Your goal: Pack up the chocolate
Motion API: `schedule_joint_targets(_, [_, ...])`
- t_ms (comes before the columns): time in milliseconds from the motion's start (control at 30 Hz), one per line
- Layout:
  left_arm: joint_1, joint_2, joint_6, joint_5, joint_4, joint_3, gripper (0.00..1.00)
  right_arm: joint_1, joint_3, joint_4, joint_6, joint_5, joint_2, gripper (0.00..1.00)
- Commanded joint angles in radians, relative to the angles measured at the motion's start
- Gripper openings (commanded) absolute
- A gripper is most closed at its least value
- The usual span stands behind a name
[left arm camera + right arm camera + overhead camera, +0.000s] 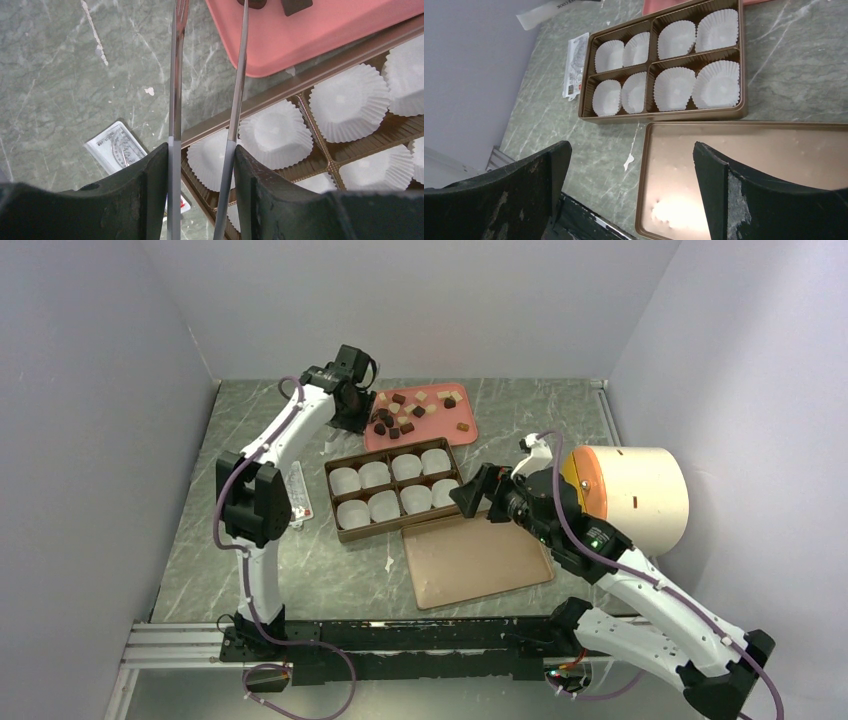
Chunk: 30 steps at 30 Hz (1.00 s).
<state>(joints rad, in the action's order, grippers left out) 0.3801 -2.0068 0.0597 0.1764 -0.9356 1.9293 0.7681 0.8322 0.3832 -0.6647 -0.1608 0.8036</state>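
The chocolate (pixel 405 412) lies as small dark, caramel and cream chunks on a pink tray (pixel 441 431) at the back. My left gripper (pixel 364 406) hangs at the tray's left end, holding metal tweezers (pixel 174 100). Their blades reach up over the tray's corner (pixel 320 35) beside two dark chunks (pixel 296 5), and the tips run out of view. The brown box (pixel 331 502) holds white paper cups (pixel 385 505) with nothing in them. My right gripper (pixel 470 497) stands open by the box's right end, above the lid (pixel 749 165), holding nothing.
The box's brown lid (pixel 475 560) lies flat in front of the box. A white cylinder with an orange end (pixel 630 495) lies at the right. A printed packet (pixel 299 492) sits left of the box. Grey walls close in on three sides.
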Motion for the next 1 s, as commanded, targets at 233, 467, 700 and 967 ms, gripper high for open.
schedule_joint_targets(233, [0.003, -0.025, -0.02, 0.029, 0.069, 0.049, 0.5, -0.002, 0.049, 0.036, -0.03, -0.067, -0.053, 0.97])
schedule_joint_targets(467, [0.003, -0.045, -0.017, -0.001, 0.085, 0.058, 0.48, -0.002, 0.034, 0.042, -0.044, -0.077, -0.08, 0.97])
schedule_joint_targets(700, [0.003, -0.066, -0.021, 0.022, 0.094, 0.067, 0.46, -0.002, 0.062, 0.034, -0.02, -0.088, -0.055, 0.97])
schedule_joint_targets(967, [0.003, -0.103, -0.027, 0.038, 0.096, 0.108, 0.44, -0.003, 0.061, 0.004, -0.042, -0.064, -0.031, 0.97])
